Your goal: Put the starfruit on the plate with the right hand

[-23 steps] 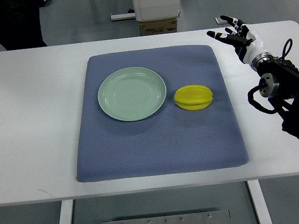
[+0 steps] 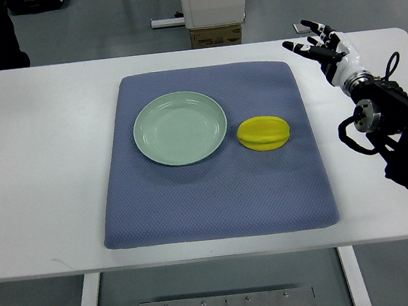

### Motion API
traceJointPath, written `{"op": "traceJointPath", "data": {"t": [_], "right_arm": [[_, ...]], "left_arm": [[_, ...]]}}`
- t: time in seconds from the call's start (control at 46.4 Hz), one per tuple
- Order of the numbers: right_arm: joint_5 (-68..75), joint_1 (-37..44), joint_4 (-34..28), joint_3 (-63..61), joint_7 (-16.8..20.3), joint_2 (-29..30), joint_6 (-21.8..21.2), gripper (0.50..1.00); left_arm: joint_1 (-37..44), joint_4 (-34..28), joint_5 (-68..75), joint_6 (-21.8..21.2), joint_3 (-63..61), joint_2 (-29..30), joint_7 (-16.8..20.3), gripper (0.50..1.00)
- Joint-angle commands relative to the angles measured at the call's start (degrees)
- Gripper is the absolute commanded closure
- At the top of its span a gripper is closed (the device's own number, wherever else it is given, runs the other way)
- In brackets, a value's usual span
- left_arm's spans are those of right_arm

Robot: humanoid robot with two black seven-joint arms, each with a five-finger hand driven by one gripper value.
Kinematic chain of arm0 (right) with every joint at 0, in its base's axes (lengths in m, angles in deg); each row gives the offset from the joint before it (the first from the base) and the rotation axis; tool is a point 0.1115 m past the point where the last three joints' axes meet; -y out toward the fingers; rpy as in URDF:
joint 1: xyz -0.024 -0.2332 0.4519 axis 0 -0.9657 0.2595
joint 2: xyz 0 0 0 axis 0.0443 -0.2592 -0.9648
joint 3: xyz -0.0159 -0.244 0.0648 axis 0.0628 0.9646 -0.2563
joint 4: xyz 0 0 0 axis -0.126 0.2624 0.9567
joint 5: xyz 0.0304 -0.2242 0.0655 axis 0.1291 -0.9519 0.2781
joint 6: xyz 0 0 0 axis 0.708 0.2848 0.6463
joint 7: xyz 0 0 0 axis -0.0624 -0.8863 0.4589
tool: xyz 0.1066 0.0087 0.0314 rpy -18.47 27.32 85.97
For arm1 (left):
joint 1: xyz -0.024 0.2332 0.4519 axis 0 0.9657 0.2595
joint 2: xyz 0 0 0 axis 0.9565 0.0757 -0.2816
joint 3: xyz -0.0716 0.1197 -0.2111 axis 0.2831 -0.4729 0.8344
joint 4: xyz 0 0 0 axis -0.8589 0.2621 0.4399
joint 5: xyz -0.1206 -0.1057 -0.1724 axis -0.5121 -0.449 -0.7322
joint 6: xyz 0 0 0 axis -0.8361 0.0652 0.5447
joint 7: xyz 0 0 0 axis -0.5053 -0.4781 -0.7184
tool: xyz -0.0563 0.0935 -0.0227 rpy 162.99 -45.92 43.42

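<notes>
Right hand (image 2: 322, 51) over the white table's (image 2: 46, 177) far right corner, fingers spread apart, holding nothing, well apart from the starfruit (image 2: 264, 133). Starfruit lies on the blue mat (image 2: 216, 195), just right of the pale green plate (image 2: 179, 128). Plate holds 0 items.

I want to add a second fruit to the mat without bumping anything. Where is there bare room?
The blue mat is bare along its whole near strip, below the plate and starfruit, and left of the plate. Tightest is the gap between plate and starfruit. The right hand hovers open off the mat's far right corner.
</notes>
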Motion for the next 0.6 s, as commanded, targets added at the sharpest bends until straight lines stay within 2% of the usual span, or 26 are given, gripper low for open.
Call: {"op": "traceJointPath", "data": {"t": [0.0, 0.581], "right_arm": [[0.0, 0.0, 0.0, -0.1, 0.0, 0.0, 0.0, 0.500], [0.0, 0.0, 0.0, -0.2, 0.0, -0.1, -0.7, 0.500]], "left_arm": [[0.1, 0.0, -0.1, -0.1, 0.0, 0.0, 0.0, 0.500], [0.1, 0.0, -0.1, -0.1, 0.0, 0.0, 0.0, 0.500]]}}
